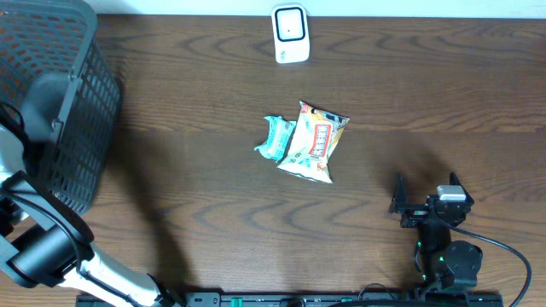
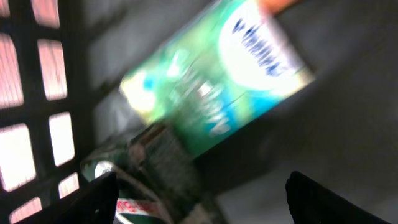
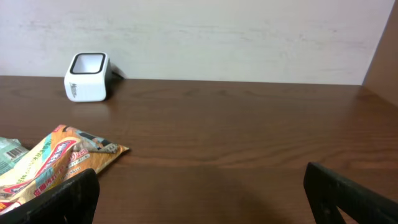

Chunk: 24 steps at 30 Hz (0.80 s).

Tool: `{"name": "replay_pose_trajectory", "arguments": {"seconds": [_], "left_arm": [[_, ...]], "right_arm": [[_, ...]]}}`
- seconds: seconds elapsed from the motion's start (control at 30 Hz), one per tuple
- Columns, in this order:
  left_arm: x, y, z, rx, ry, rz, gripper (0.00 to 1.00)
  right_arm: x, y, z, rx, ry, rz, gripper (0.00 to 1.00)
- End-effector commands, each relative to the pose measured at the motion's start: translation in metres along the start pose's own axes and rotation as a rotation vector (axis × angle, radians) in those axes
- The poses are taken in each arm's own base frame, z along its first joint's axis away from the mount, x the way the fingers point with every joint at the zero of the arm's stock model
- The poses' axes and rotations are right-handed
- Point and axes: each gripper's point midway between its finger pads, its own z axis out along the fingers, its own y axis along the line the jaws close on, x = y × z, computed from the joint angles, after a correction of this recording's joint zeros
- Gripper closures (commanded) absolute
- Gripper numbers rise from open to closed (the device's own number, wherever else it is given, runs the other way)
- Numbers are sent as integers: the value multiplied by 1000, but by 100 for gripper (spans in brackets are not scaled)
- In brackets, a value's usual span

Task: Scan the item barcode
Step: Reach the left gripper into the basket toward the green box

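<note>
A green and white packet (image 2: 217,81) lies tilted and blurred inside the dark basket (image 1: 60,85). My left gripper (image 2: 202,190) hangs just above the pile with its jaws open and nothing between them. In the overhead view the left arm reaches into the basket and the gripper itself is hidden. The white scanner (image 1: 290,34) stands at the table's far edge, also in the right wrist view (image 3: 87,76). My right gripper (image 1: 426,194) rests open near the front right, holding nothing.
An orange snack packet (image 1: 314,141) and a teal packet (image 1: 275,138) lie side by side mid-table, left of the right gripper. Under the green packet sit a dark package (image 2: 161,155) and something with red lettering (image 2: 137,205). The basket's lattice wall (image 2: 25,93) stands close on the left.
</note>
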Motion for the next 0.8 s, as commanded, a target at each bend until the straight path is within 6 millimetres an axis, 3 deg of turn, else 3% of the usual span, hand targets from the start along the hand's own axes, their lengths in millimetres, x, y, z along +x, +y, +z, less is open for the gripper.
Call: {"name": "replay_pose_trajectory", "arguments": {"seconds": [0.0, 0.1, 0.27, 0.33, 0.4, 0.5, 0.63, 0.77], "left_arm": [[12, 8, 14, -33, 32, -23, 16], [15, 11, 16, -41, 41, -21, 17], [13, 9, 16, -33, 34, 5, 37], [12, 8, 16, -28, 30, 17, 51], [13, 7, 16, -23, 35, 22, 57], [15, 5, 16, -13, 45, 23, 58], [23, -15, 6, 105, 110, 55, 58], [24, -32, -12, 215, 131, 78, 70]], "right_arm": [[1, -3, 0, 13, 1, -7, 1], [1, -3, 0, 13, 1, -7, 1], [1, -3, 0, 13, 1, -7, 1], [1, -3, 0, 13, 2, -7, 1], [1, -3, 0, 13, 1, -7, 1], [1, -3, 0, 13, 1, -7, 1], [1, -3, 0, 13, 2, -7, 1], [1, -3, 0, 13, 1, -7, 1]]}}
